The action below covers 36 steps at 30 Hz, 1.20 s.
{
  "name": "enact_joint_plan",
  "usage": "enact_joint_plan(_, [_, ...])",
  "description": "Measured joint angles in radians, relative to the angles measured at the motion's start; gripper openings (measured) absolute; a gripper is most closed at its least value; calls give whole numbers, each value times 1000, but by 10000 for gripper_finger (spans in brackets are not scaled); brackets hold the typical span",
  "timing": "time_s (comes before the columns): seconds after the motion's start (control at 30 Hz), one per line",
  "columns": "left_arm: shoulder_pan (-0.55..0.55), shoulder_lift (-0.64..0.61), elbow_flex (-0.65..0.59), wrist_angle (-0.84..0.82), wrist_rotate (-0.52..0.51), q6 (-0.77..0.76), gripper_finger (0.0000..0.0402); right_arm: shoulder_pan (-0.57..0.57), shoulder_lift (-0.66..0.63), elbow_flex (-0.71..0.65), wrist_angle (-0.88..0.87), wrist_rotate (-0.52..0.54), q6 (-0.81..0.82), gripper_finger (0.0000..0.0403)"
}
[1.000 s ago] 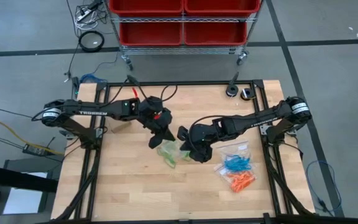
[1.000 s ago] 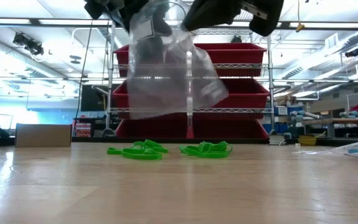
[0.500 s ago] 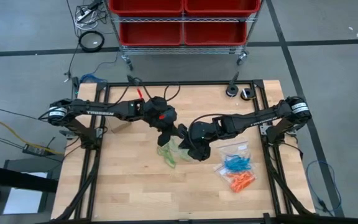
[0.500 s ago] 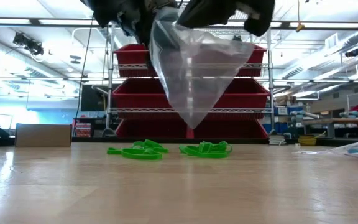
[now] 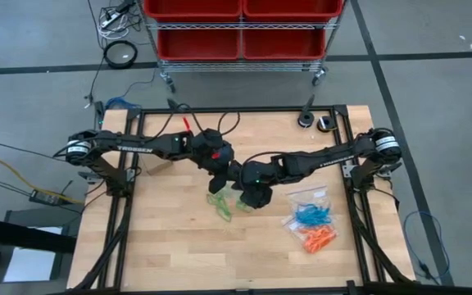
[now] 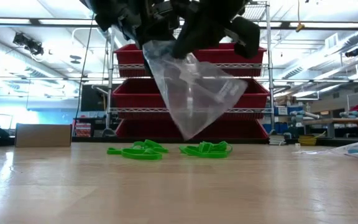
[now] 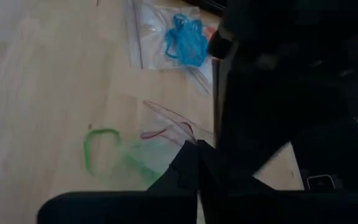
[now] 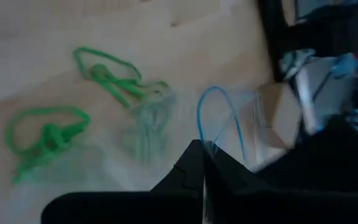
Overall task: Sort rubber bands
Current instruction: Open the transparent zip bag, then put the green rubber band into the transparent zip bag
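High view: wooden table (image 5: 170, 246) with both dark arms reaching in to meet at its centre. Left arm (image 5: 138, 146) comes from the left edge, right arm (image 5: 326, 154) from the right edge. Red bin rack (image 5: 240, 29) stands beyond the table's far side; it also fills the background in the low view (image 6: 253, 84).

Clear plastic bag (image 6: 194, 93) hangs in the air above the table, pinched at its top edge by both grippers, lower corner pointing down, not touching the wood. Left gripper (image 6: 135, 28) is clamped on the bag's upper left edge; right gripper (image 6: 210, 25) is clamped on the upper right edge, the two just beside each other. Both wrist views show dark fingers pressed together on the film.

Second clear bag (image 5: 310, 217) lies flat near the table's right side with blue rubber bands (image 5: 310, 215) and orange rubber bands (image 5: 318, 238) on or in it, can't tell which.

Green rubber bands (image 5: 220, 203) lie loose on the wood directly under the hanging bag, in two small clumps side by side in the low view (image 6: 138, 150), the other clump (image 6: 205, 149) just right of it. Right wrist view shows them as tangled loops (image 8: 45, 134).
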Motion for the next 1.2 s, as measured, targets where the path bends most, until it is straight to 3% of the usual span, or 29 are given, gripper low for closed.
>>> enact_joint_plan(0.27, [12, 1, 0, 37, -21, 3, 72, 23, 0, 1, 2, 141, -7, 0])
enact_joint_plan(0.6, [49, -128, 0, 46, -60, 106, 175, 1, -93, 1, 13, 157, 112, 0])
enact_joint_plan(0.77, [55, -220, 0, 48, -100, 138, 210, -14, -160, 1, 0, 141, 127, 0])
enact_joint_plan(1.0, [57, -290, 1, 91, -103, 130, 244, 6, -167, 1, -28, -14, 110, 0])
enact_joint_plan(1.2, [57, -296, 1, 44, -103, 119, 249, 23, -163, 0, -52, 11, 99, 0])
